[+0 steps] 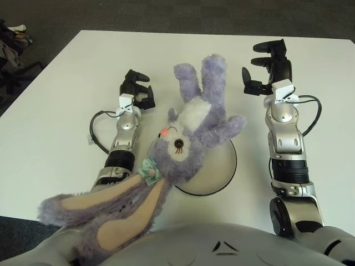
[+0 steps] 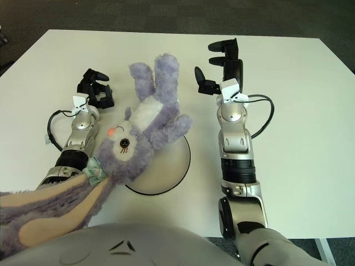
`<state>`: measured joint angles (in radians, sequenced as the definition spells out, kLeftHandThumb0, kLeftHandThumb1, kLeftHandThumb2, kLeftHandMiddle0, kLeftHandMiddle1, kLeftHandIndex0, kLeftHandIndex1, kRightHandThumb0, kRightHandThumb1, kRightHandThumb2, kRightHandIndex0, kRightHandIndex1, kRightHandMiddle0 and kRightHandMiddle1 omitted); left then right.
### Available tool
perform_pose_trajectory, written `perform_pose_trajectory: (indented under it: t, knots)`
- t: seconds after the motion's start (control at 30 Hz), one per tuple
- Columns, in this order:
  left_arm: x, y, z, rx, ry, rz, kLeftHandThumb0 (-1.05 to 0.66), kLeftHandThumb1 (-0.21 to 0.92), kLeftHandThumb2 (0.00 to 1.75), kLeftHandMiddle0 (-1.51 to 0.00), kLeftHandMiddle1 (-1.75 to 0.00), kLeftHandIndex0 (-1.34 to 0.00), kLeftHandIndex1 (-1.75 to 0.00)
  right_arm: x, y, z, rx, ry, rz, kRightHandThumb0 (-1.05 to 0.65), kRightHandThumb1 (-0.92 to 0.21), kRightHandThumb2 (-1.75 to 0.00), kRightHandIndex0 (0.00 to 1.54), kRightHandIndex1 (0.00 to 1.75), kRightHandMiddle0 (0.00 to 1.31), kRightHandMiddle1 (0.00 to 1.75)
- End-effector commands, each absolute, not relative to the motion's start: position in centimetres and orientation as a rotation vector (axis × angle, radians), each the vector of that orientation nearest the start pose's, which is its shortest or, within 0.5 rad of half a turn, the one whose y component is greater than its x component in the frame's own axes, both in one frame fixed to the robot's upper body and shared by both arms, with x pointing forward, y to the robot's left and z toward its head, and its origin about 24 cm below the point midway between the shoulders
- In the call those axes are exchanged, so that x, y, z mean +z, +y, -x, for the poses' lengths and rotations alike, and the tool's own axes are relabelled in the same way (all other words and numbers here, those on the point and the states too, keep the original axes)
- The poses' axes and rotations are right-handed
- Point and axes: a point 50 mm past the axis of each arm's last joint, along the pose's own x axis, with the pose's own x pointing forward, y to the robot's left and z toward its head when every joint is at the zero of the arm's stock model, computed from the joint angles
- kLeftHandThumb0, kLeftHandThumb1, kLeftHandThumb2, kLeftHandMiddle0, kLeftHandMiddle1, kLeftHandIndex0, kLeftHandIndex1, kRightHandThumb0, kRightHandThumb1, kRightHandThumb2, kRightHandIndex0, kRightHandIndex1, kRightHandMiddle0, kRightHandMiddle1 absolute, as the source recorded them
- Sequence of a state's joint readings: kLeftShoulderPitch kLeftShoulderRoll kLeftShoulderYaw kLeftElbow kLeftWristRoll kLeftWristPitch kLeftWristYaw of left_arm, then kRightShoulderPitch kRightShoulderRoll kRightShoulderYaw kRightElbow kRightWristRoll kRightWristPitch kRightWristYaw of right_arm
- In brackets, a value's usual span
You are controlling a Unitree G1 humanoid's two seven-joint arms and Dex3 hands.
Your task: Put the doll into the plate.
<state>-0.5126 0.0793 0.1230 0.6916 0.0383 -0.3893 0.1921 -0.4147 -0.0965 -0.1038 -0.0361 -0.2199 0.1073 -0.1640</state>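
A purple plush rabbit doll (image 1: 188, 130) with a white belly lies across a white round plate (image 1: 219, 169) near the table's front middle. Its legs point away, its head hangs over the plate's left rim, and its long ears trail to the table's front edge. My left hand (image 1: 137, 90) shows left of the doll's legs, fingers curled, holding nothing. My right hand (image 1: 267, 66) shows right of the doll's legs, fingers spread, empty. Neither hand touches the doll.
The white table (image 1: 55, 111) spreads wide on all sides. A black cable (image 1: 97, 130) loops beside my left forearm. Dark floor lies beyond the table, with some items (image 1: 11, 39) at the far left.
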Motion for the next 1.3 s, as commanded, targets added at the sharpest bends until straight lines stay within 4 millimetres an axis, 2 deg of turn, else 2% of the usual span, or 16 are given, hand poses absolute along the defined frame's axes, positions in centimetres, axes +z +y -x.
perform_pose_trajectory:
  t: [0.0,0.23,0.47,0.73,0.93,1.13,1.27]
  knots:
    - [7.9,16.2,-34.7,0.170,-0.254,-0.052,-0.01,0.29,1.35,-0.52,-1.75,-0.50,-1.75,15.9,-17.5,-31.7,-0.260,-0.365,0.209,-0.25,-0.38,-1.17,0.28,1.18,0.07,1.52]
    - [8.4,15.5,-35.5,0.154,-0.262,-0.018,-0.01,0.30,1.34,-0.51,-1.75,-0.50,-1.75,13.8,-19.1,-32.5,-0.298,-0.299,0.077,-0.12,-0.36,-1.30,0.27,1.24,0.09,1.54]
    - [9.1,14.8,-36.2,0.127,-0.283,-0.007,-0.01,0.30,1.34,-0.51,-1.75,-0.50,-1.75,12.5,-19.7,-33.6,-0.306,-0.261,0.037,-0.19,-0.41,-1.25,0.25,1.17,0.06,1.50]
    - [9.5,14.1,-36.9,0.103,-0.276,0.008,-0.01,0.30,1.34,-0.51,-1.75,-0.50,-1.75,12.4,-19.8,-34.8,-0.314,-0.251,0.023,-0.26,-0.45,-1.19,0.25,1.17,0.06,1.50]
    - [10.2,13.1,-37.9,0.079,-0.255,0.022,-0.01,0.30,1.34,-0.51,-1.75,-0.50,-1.75,12.4,-20.2,-35.8,-0.313,-0.236,0.026,-0.24,-0.45,-1.20,0.24,1.27,0.05,1.54]
    - [10.9,12.5,-38.9,0.055,-0.216,0.014,-0.01,0.30,1.35,-0.51,-1.75,-0.50,-1.75,12.2,-20.4,-36.8,-0.315,-0.219,0.019,-0.24,-0.46,-1.21,0.19,1.24,0.03,1.57]
    - [11.1,12.5,-39.3,0.047,-0.198,0.009,-0.01,0.30,1.35,-0.52,-1.75,-0.50,-1.75,12.1,-20.4,-37.4,-0.319,-0.208,0.014,-0.32,-0.80,-0.70,0.20,1.24,0.15,1.70]
